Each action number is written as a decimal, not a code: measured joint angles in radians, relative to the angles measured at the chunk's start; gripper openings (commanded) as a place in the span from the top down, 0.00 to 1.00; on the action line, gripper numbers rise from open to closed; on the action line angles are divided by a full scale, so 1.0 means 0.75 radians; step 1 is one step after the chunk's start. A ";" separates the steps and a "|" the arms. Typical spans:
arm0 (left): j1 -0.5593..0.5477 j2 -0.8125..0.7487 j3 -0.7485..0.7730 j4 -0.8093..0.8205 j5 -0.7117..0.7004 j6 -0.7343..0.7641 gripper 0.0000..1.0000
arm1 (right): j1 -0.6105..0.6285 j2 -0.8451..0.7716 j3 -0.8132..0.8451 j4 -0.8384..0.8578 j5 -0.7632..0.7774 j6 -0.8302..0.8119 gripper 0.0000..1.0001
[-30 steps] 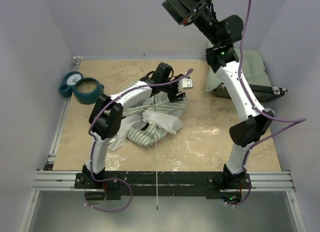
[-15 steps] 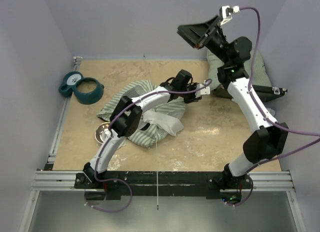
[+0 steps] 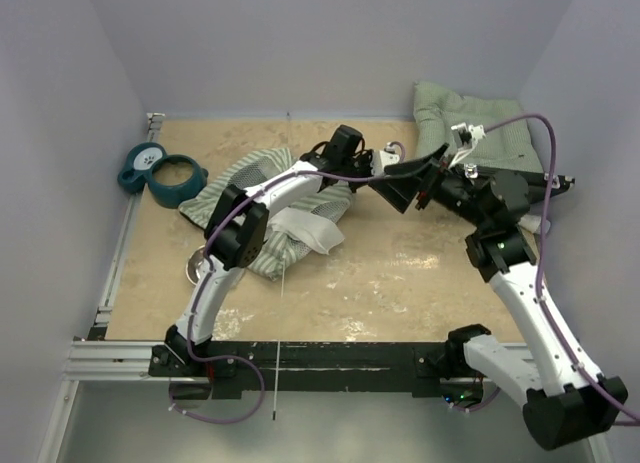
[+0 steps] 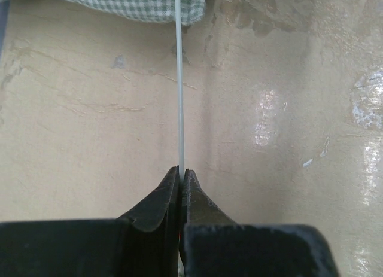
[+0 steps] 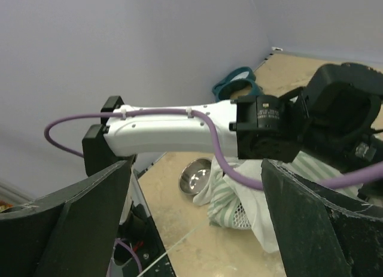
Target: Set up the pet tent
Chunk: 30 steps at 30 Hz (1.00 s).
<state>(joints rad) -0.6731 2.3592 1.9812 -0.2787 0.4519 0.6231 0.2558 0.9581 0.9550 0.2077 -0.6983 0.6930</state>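
Observation:
The pet tent [image 3: 262, 205] lies crumpled in striped folds with a white flap at mid-table; its mesh and stripes also show in the right wrist view [image 5: 239, 200]. My left gripper [image 4: 181, 172] is shut on a thin white pole [image 4: 180, 79] that runs straight ahead toward the checked cushion's [image 4: 137, 2] edge. My left arm reaches across the tent to the back middle. My right gripper [image 3: 405, 183] is held high above the table, near the left wrist, wide open with nothing between its fingers [image 5: 90, 220]. Another stretch of pole [image 3: 279, 333] runs from the tent over the front rail.
A green cushion [image 3: 480, 123] leans in the back right corner. A teal bowl holder [image 3: 160, 175] sits at the back left. A steel bowl [image 5: 200, 175] rests by the tent's near-left edge. Walls close in on three sides.
My left gripper has shut on the thin pole and drawn back toward the rear middle; the tent shifted left. My right arm swung down from high up to beside the left wrist.

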 measured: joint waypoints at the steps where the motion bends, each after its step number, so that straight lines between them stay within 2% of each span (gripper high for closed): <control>1: 0.002 -0.010 0.000 0.000 -0.001 -0.002 1.00 | 0.001 -0.046 -0.042 -0.003 0.007 -0.007 0.09; 6: 0.007 -0.039 0.001 -0.015 -0.009 -0.005 1.00 | 0.002 -0.110 -0.242 0.034 0.060 0.017 0.11; 15: 0.018 -0.042 0.004 -0.054 -0.045 -0.028 1.00 | 0.012 0.211 -0.427 0.142 0.182 0.097 0.13; 20: 0.023 -0.054 0.011 -0.061 -0.044 -0.039 1.00 | 0.017 0.190 -0.488 0.129 0.202 0.043 0.12; 23: 0.024 -0.067 0.012 -0.060 -0.044 -0.047 1.00 | 0.017 0.097 -0.529 0.125 0.217 0.019 0.15; 27: 0.032 -0.079 0.017 -0.060 -0.037 -0.062 1.00 | 0.046 0.030 -0.657 0.283 0.292 0.079 0.15; 30: 0.042 -0.082 0.032 -0.065 -0.027 -0.073 1.00 | 0.123 0.200 -0.698 0.457 0.361 0.119 0.15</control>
<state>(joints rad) -0.6415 2.2978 2.0052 -0.3275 0.4316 0.5682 0.3477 1.1080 0.4313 0.5503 -0.4278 0.7822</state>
